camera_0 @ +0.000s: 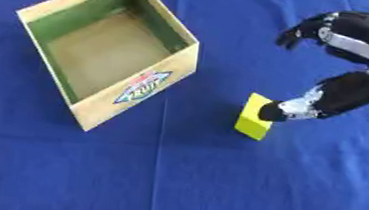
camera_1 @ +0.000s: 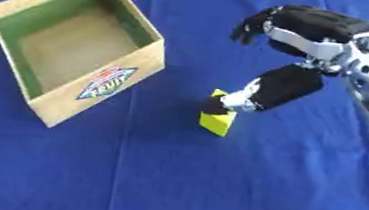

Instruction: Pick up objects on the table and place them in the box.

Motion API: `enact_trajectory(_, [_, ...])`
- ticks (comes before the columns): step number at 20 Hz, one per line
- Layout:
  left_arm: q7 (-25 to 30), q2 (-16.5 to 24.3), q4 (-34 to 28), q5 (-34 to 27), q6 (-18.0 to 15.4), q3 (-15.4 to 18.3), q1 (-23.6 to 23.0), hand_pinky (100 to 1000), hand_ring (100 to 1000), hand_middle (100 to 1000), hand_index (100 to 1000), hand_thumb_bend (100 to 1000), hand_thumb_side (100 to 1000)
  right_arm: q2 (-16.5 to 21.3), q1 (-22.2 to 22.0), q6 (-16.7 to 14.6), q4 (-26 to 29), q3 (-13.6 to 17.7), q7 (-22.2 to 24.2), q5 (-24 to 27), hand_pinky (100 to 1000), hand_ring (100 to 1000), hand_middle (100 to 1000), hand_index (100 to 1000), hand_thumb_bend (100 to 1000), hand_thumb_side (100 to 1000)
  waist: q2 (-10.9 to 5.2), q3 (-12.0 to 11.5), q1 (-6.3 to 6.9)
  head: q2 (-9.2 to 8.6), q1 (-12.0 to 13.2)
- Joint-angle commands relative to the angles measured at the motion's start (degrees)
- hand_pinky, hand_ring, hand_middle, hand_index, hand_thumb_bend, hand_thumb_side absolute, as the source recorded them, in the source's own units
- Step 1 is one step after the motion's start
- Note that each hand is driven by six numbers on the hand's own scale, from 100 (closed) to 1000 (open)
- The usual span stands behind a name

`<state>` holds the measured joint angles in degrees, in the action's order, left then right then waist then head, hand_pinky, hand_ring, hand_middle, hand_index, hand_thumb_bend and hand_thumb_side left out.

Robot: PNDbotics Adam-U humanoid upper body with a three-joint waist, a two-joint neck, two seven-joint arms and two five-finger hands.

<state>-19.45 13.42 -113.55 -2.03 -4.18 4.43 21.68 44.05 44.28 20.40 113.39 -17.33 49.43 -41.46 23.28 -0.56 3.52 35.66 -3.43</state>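
Right now the box (camera_0: 106,49) is sitting on the blue tablecloth (camera_0: 178,187) with its open top facing up, turned so that one corner is pointing toward the near edge; its inner walls are showing green, its floor is lying bare, and a coloured diamond-shaped logo (camera_0: 142,87) is showing on the outer wall facing the block. To the right of the box, apart from it, a yellow block (camera_0: 255,121) is resting on the cloth, lying flat and turned at a slight angle. The right hand (camera_1: 299,30) is reaching in from the right side of the box, its black and silver thumb (camera_1: 264,92) stretching down so that the tip is hovering above the block. Its fingers (camera_1: 249,28) are hanging curled above and beyond the block, farther from the near edge than the box's logo, and they are not touching anything; the hand is standing spread apart rather than pinching, with not even the thumb meeting the block.
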Motion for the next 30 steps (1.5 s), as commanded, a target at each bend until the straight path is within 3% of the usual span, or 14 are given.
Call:
enact_trajectory(1, [-0.3, 0.3, -1.0, 0.0, 0.0, 0.1, 0.4, 715, 727, 722, 885, 100, 950, -0.2, 0.2, 2.2, 1.0, 0.1, 2.1, -1.5, 815, 902, 764, 885, 757, 763, -1.16, 0.1, -0.22, -0.09, 0.1])
enact_trajectory(17, [-0.2, -0.1, -1.0, -0.2, 0.0, 0.0, 0.5, 712, 727, 721, 880, 100, 949, -3.6, -2.0, 1.5, -4.1, -2.4, 2.1, -6.4, 802, 887, 744, 869, 644, 694, -0.98, -0.2, 0.11, -0.42, -1.0])
enact_trajectory(23, [-0.2, -0.2, -1.0, -0.2, 0.0, 0.0, 0.6, 712, 727, 721, 879, 100, 950, -4.2, -2.5, 1.5, -6.2, -3.3, 2.0, -7.2, 791, 873, 683, 857, 587, 667, -0.90, -0.3, 0.21, -0.62, -1.3])
enact_trajectory(24, [-0.1, -0.2, -1.0, -0.2, 0.0, -0.1, 0.6, 712, 727, 721, 878, 100, 954, -4.3, -2.5, 1.5, -6.7, -3.5, 2.0, -7.5, 789, 866, 677, 852, 580, 604, -0.87, -0.3, 0.22, -0.64, -1.3])
enact_trajectory(25, [-0.1, -0.2, -1.0, -0.2, 0.0, -0.1, 0.6, 712, 727, 721, 878, 100, 950, -4.3, -2.6, 1.4, -7.2, -3.7, 2.0, -7.9, 787, 862, 672, 849, 562, 657, -0.84, -0.4, 0.26, -0.64, -1.4])
enact_trajectory(30, [-0.1, -0.2, -1.0, -0.3, 0.1, 0.0, 0.6, 712, 728, 721, 878, 100, 950, -4.6, -3.0, 0.9, -8.5, -4.4, 2.0, -8.3, 766, 832, 630, 825, 520, 644, -0.72, -0.4, 0.41, -0.59, -1.7])
